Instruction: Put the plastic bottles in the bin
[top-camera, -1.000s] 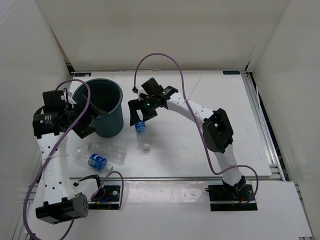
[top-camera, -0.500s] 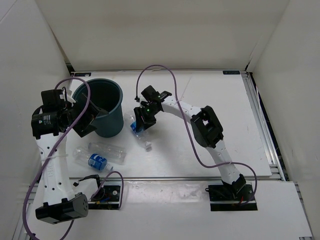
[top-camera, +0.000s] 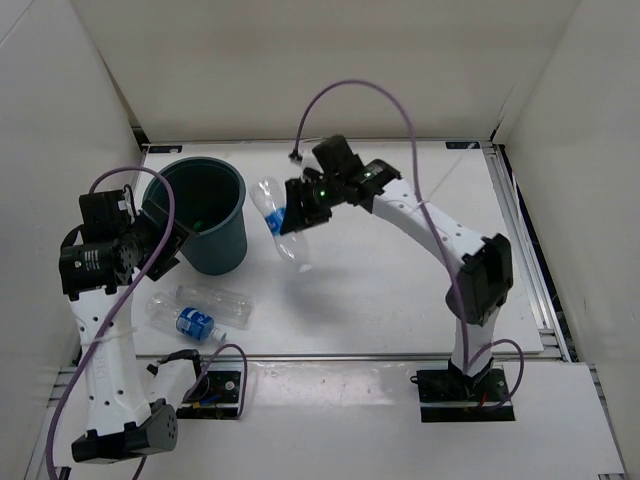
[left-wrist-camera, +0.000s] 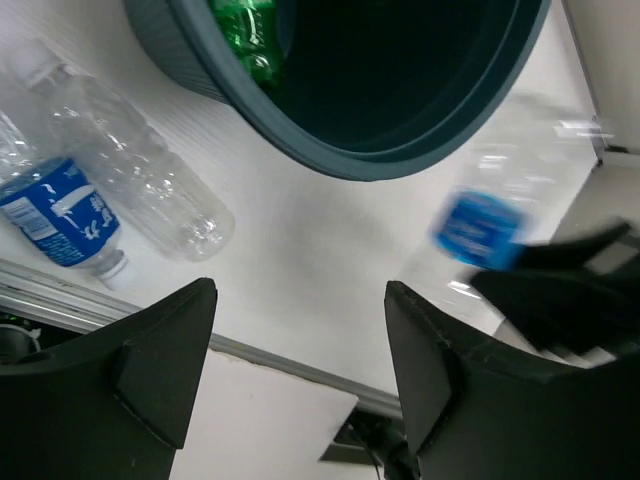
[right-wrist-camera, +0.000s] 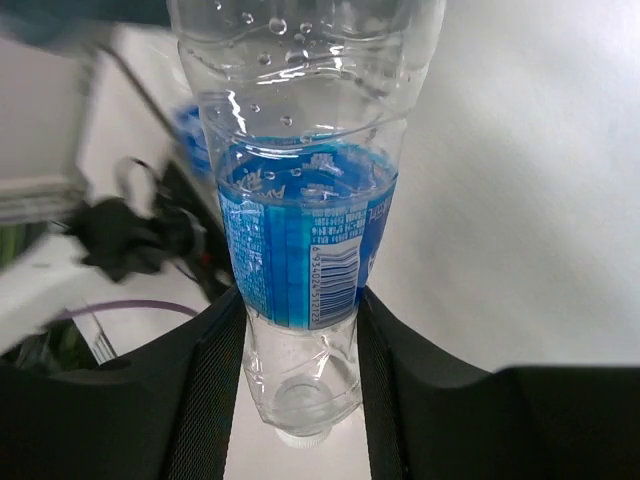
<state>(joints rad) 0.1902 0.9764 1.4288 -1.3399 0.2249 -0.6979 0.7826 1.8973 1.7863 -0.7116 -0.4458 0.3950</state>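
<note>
The dark teal bin (top-camera: 233, 182) stands at the back left, and a green bottle (left-wrist-camera: 245, 35) lies inside it. My right gripper (top-camera: 300, 207) is shut on a clear bottle with a blue label (top-camera: 277, 222), holding it in the air just right of the bin's rim. In the right wrist view the pads (right-wrist-camera: 212, 385) clamp this bottle (right-wrist-camera: 300, 250) below its label, cap away from the camera. Two more clear bottles lie near the front left: a longer one (top-camera: 222, 301) and one with a blue label (top-camera: 193, 322). My left gripper (top-camera: 168, 246) hangs open and empty beside the bin's left wall, above those bottles.
White walls close in the table at the back and both sides. A metal rail (top-camera: 380, 352) runs along the front edge. Purple cables (top-camera: 365, 95) loop above both arms. The right arm stretches from its base (top-camera: 465, 385) across the table's middle.
My right gripper closed on the blue-label bottle and lifted it off the table, up and slightly to the right. My left gripper drew back slightly to the left and its jaws narrowed a little.
</note>
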